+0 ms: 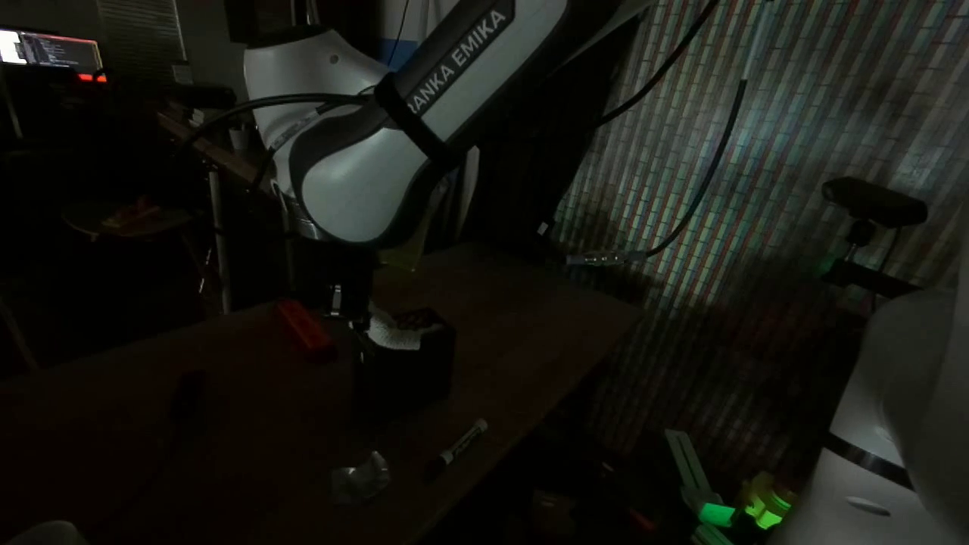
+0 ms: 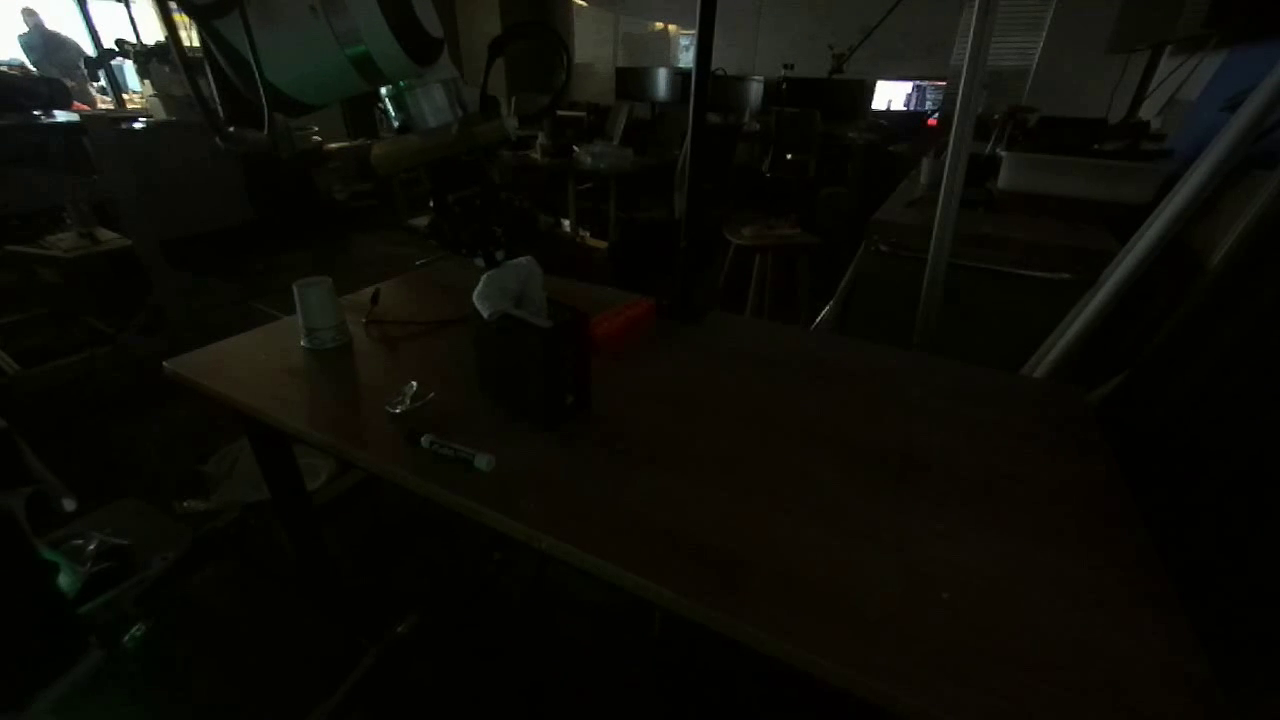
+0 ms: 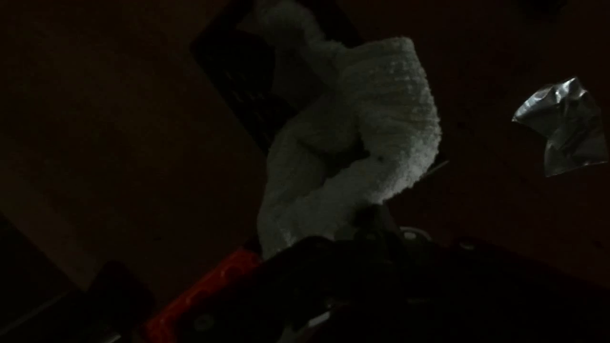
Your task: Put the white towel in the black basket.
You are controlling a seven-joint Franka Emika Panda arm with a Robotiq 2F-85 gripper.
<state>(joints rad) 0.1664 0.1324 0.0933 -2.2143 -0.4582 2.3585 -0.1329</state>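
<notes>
- When lifting, mind the white towel [image 3: 381, 105], bunched lengthwise from the gripper [image 1: 359, 325] across the black basket [image 1: 412, 371].
- Too dark to say whether gripping or loose.

Very dim; brick-patterned backdrop [image 1: 780, 166] beside the table [image 2: 800, 480], 1 stool [image 2: 770, 235] and a lit screen [image 2: 905, 95] beyond.

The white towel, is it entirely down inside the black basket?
No, in an exterior view the towel bunches up above the basket.
</notes>
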